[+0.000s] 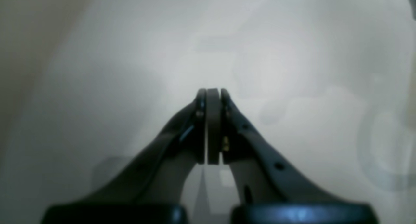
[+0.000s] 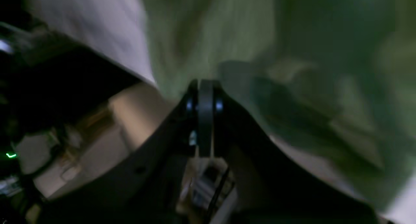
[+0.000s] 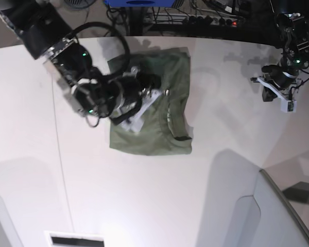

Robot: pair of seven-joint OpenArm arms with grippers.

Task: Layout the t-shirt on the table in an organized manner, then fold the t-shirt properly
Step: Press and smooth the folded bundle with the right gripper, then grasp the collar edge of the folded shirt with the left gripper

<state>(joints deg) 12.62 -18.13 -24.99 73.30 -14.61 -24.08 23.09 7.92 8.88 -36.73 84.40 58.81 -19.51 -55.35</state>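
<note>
Right wrist view dim and motion-blurred beyond the pincer; left wrist view bright, hazy, defocused; base view evenly lit, soft shadows.

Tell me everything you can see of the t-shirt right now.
The t-shirt is plain olive green, soft-looking cloth with a few creases. It lies flat on the white table as a folded, roughly rectangular bundle, its collar opening at the edge nearer the camera in the base view. The right gripper, shut, is over its middle, and that arm covers part of the cloth; whether it pinches fabric I cannot tell. The left gripper is far off.
</note>
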